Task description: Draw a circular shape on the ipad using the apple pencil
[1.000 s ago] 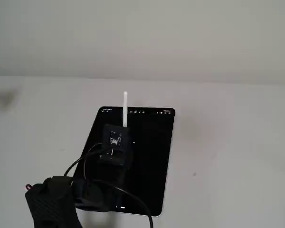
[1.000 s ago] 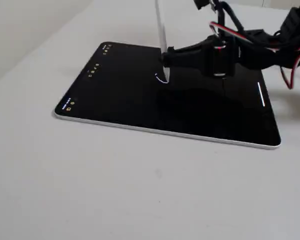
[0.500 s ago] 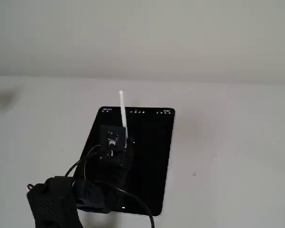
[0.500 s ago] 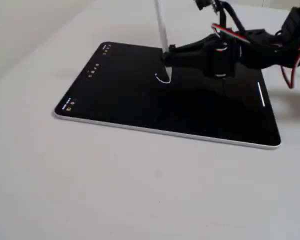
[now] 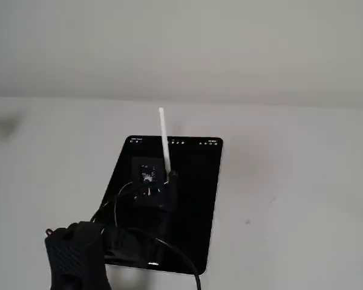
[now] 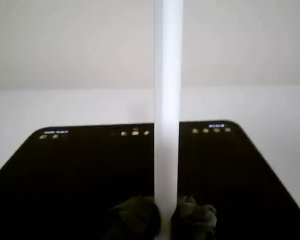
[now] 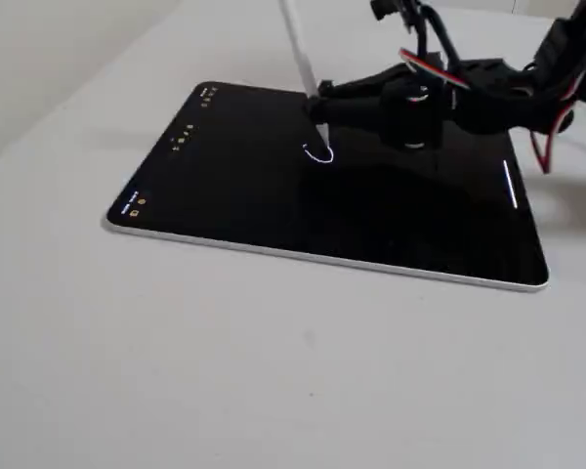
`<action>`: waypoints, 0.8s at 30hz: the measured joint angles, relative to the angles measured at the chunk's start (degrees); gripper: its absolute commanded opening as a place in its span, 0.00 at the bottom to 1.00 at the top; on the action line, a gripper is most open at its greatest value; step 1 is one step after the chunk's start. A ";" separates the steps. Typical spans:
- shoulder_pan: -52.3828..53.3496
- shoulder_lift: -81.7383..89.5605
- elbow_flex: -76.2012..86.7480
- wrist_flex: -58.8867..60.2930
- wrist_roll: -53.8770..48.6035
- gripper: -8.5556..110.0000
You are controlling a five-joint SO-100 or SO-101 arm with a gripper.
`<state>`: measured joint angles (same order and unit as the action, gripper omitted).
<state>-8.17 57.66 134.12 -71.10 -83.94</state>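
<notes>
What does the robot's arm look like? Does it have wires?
The arm is black and blocky, with a rough-textured black part near its base. Black cables loop over it, and red wires show too. Its fingers look dark and blurry up close.

Plain white table point(image 7: 273, 371), pale wall point(image 5: 181, 42)

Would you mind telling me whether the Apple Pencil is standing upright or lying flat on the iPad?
Roughly upright, slightly tilted: the Apple Pencil rises from the gripper, its tip down at the iPad screen beside a thin white stroke.
</notes>
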 measured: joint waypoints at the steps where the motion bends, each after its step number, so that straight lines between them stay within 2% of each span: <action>1: 0.09 -0.18 -0.35 0.00 0.00 0.07; 24: 0.44 -6.77 -7.03 -2.46 1.67 0.07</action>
<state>-7.73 50.89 127.09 -73.56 -82.27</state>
